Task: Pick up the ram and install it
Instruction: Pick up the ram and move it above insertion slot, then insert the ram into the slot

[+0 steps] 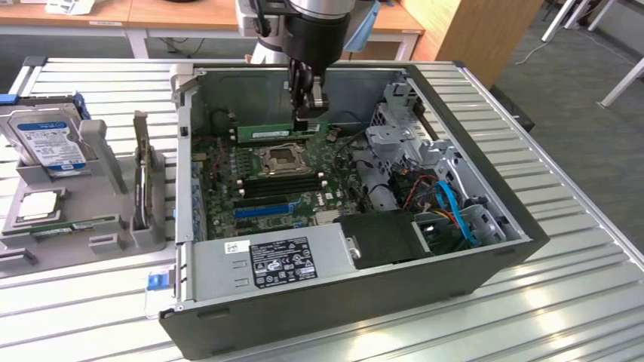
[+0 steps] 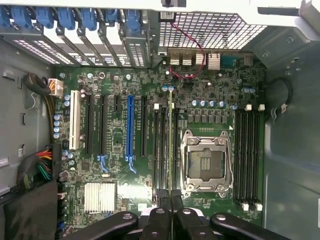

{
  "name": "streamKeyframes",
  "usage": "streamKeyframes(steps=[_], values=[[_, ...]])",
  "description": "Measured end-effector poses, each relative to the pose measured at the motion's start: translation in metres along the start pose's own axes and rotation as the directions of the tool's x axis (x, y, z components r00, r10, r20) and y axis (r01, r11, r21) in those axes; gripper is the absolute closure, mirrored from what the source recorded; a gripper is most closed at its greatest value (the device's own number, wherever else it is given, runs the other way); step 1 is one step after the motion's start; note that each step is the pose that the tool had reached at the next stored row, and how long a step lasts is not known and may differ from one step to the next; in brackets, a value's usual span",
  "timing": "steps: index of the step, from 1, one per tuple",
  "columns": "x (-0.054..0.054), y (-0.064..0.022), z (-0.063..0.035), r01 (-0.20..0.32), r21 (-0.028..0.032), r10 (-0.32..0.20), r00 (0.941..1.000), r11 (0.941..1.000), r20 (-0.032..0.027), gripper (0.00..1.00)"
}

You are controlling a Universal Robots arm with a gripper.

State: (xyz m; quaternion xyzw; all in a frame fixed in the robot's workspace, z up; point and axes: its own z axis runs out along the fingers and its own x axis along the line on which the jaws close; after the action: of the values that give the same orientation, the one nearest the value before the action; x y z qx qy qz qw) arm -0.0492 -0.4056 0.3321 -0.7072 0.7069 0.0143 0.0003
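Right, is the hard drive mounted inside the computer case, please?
No, the hard drive stands in the grey holder outside the computer case, at the exterior view's left.

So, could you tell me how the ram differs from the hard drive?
The ram is a narrow green stick; the hard drive is a broad silver block with a blue label. The ram stands on edge inside the computer case, held by the shut claw; the hard drive sits propped in a grey holder outside it. Both are computer parts.

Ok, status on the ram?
Gripper shut on ram. Ram on edge at slots beside socket; seating unclear. No cable across slots.
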Motion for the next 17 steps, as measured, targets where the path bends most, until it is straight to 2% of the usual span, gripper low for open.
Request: streamKeyframes(steps=[17], values=[[0.0018, 0.0000, 0.0027, 0.000, 0.0000, 0.000, 1.0000, 1.0000, 0.0000, 0.88]])
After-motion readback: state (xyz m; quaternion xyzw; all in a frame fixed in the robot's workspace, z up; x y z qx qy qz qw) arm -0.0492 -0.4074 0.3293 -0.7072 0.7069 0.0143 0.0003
